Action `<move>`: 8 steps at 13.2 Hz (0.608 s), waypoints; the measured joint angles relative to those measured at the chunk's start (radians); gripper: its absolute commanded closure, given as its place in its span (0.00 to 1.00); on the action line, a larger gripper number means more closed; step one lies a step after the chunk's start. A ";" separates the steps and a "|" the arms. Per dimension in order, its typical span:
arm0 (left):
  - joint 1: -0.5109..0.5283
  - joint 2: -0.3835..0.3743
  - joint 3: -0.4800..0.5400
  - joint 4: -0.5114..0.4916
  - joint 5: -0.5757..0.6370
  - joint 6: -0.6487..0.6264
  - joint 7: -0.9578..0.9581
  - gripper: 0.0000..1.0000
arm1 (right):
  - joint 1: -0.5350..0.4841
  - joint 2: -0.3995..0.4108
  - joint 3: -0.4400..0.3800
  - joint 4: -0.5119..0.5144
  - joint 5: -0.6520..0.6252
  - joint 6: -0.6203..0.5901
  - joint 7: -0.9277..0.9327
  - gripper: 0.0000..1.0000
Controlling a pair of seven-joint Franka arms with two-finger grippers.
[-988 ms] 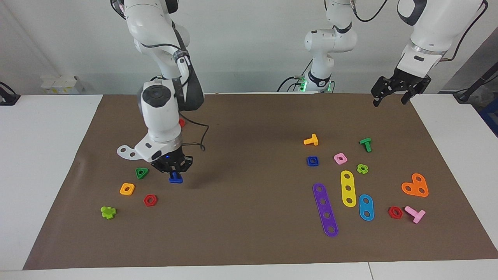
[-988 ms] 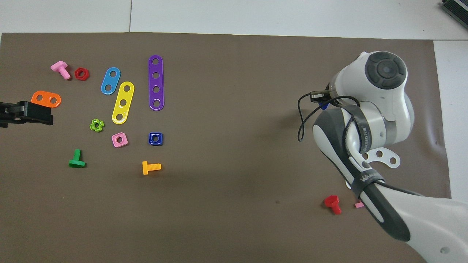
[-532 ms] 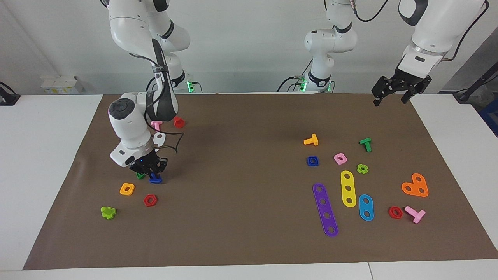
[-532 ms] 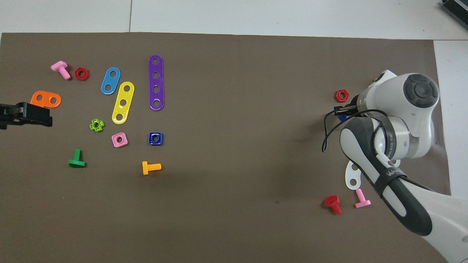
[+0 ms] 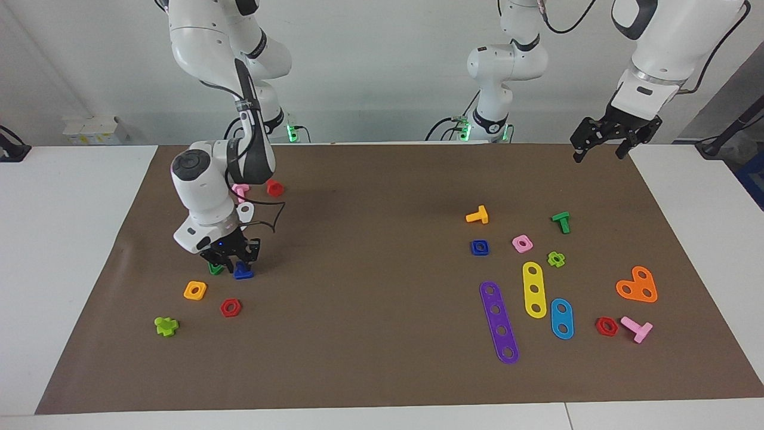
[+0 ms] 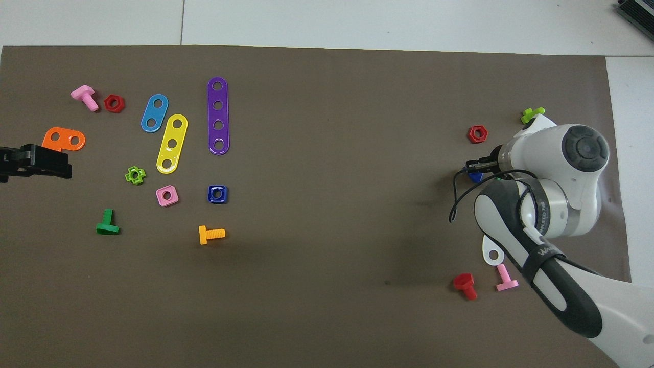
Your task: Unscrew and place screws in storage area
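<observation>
My right gripper [image 5: 234,261] is low over the mat at the right arm's end of the table. It is opening at the stem of the royal-blue bolt [image 5: 242,273], whose triangular head is at or just above the mat. In the overhead view the bolt [image 6: 475,177] peeks out beside the gripper [image 6: 477,166]. The green triangular nut [image 5: 215,268] lies right beside it, partly hidden. The matching blue square nut [image 5: 480,247] [image 6: 217,193] lies mid-table toward the left arm's end. My left gripper [image 5: 600,146] [image 6: 30,161] is open and empty, and waits raised over the mat's corner.
Around the right gripper lie an orange square nut [image 5: 195,290], a red hex nut [image 5: 230,307], a lime bolt [image 5: 166,325], a pink bolt [image 5: 240,190], a red bolt [image 5: 274,188] and a white strip [image 6: 493,250]. Coloured strips [image 5: 499,321], nuts and bolts lie at the left arm's end.
My right arm has carried the blue bolt toward its own end of the table, to beside the green triangular nut, and lowered it. The left arm has not moved.
</observation>
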 measured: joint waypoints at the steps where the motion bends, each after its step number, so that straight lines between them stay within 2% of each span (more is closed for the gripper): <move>1: 0.000 0.000 0.000 0.000 0.000 0.000 0.000 0.00 | 0.000 -0.016 0.000 0.021 0.000 -0.024 0.032 0.00; 5: 0.000 0.000 0.000 0.000 0.000 0.000 0.000 0.00 | -0.014 -0.116 -0.003 0.163 0.000 -0.273 0.098 0.00; 8: 0.000 0.000 0.000 0.000 0.000 0.000 0.000 0.00 | -0.059 -0.223 -0.005 0.262 -0.002 -0.516 0.099 0.00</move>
